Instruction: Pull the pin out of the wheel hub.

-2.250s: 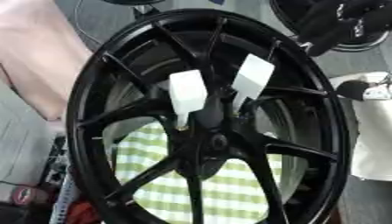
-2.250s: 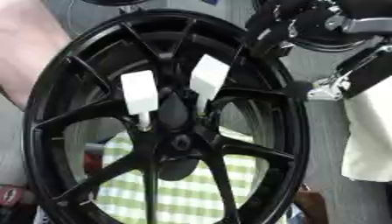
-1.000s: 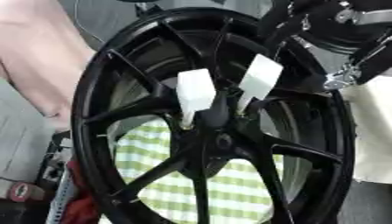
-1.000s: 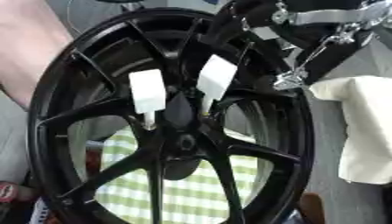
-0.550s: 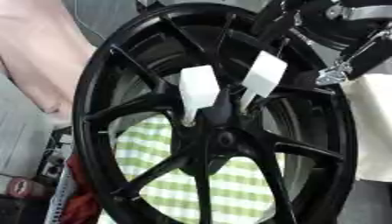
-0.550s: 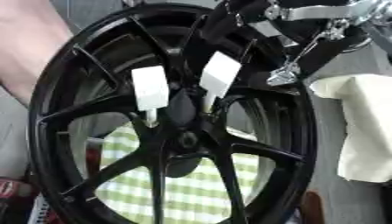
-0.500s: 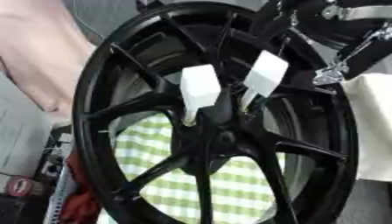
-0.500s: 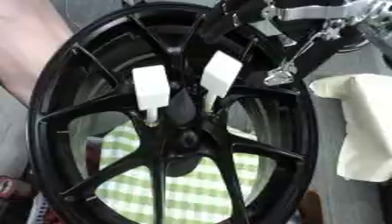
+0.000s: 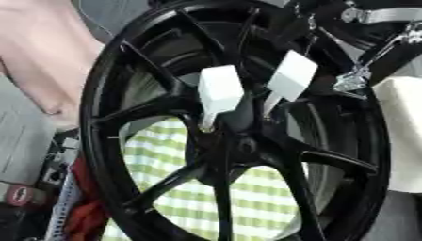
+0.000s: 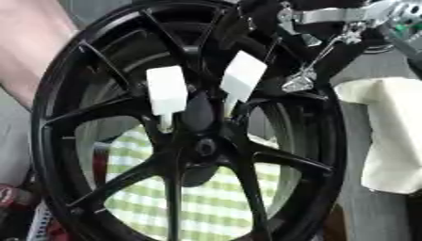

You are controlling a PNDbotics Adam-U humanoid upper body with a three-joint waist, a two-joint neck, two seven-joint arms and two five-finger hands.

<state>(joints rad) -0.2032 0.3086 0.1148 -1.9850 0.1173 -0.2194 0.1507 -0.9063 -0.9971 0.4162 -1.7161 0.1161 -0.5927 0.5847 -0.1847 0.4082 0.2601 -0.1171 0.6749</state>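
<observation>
Robot hand (image 10: 329,28) above wheel hub (image 10: 198,146); checked cloth (image 9: 190,202) behind

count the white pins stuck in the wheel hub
2. The left pin stands just above the hub centre; the right pin leans beside it, nearer the robot's right hand. Spokes could hide others.

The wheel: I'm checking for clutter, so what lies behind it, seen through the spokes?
Through the lower gaps of the wheel a green-and-white checked cloth shows. The spokes and hub cover much of it, so its full extent and anything else behind them cannot be seen.
</observation>
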